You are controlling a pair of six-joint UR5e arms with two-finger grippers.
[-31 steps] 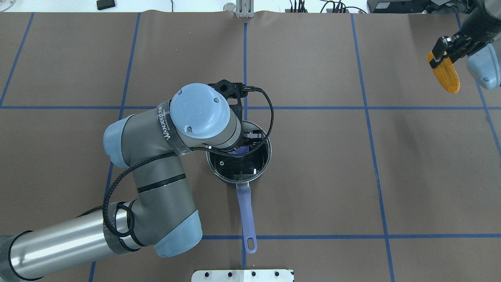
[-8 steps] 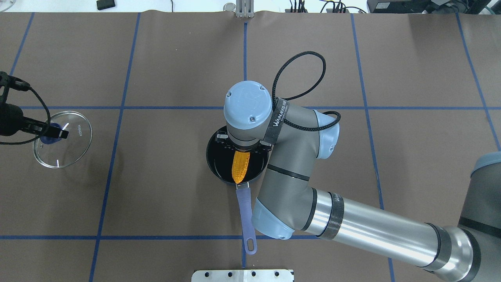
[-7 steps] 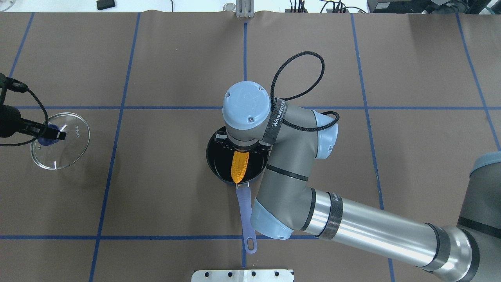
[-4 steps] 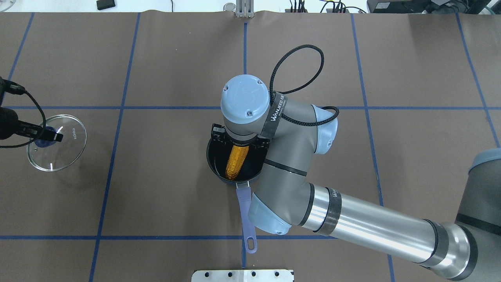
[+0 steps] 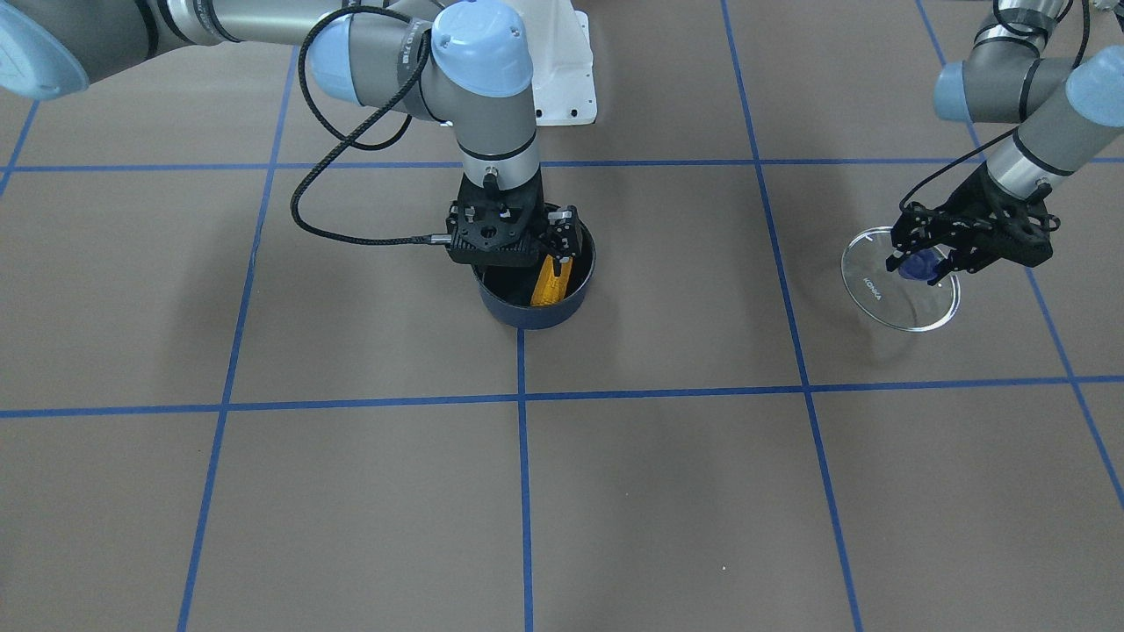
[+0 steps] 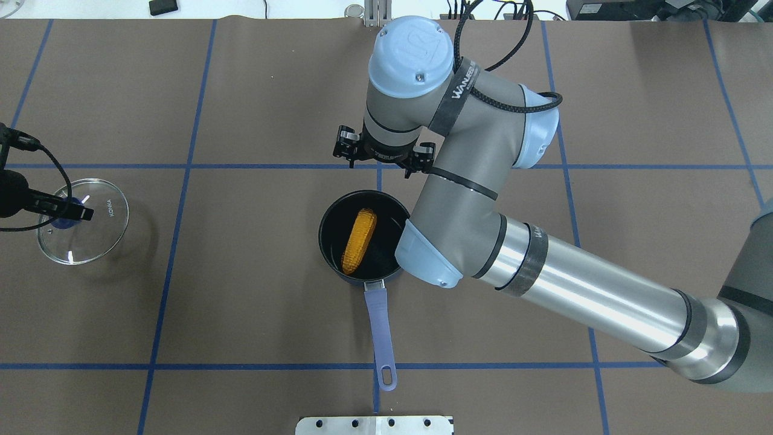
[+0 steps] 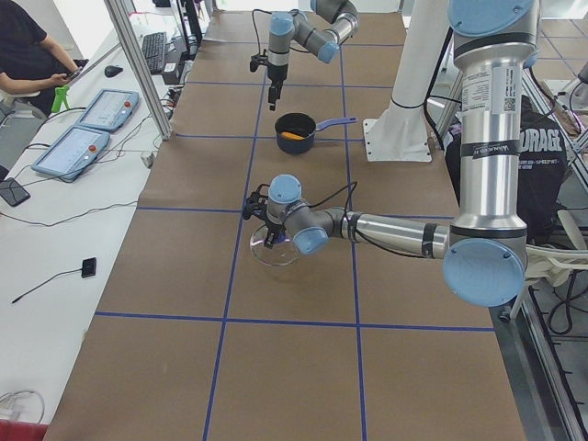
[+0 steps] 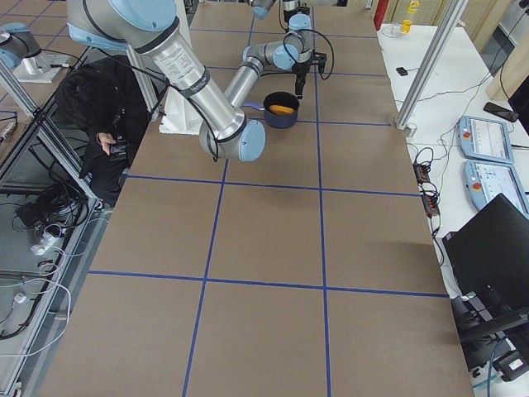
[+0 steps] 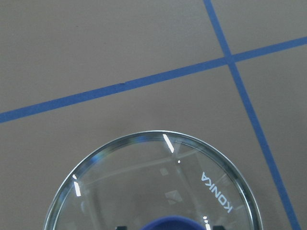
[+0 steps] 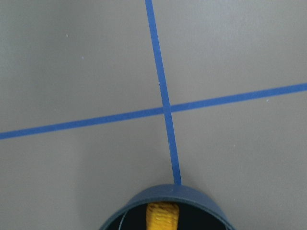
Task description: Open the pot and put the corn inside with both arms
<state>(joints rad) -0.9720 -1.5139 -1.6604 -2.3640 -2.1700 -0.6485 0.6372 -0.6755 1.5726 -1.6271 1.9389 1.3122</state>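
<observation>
Midway between desk's ends: pot (image 5: 527,314), uncovered, handle (image 6: 379,320) toward robot-side edge. Inside pot: corn (image 6: 359,240), lying aslant across bottom. Above pot: right gripper (image 5: 514,237), well clear of rim, jaws spread, nothing between them. Toward desk's left end, well apart from pot: left gripper (image 5: 922,263), clamped on blue knob (image 9: 168,224) of glass lid (image 6: 96,238). Contact between lid and desk: none.

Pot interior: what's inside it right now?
Only the corn lies inside the pot. Overhead, the right arm covers the pot's right edge, so that bit of floor is hidden.
</observation>
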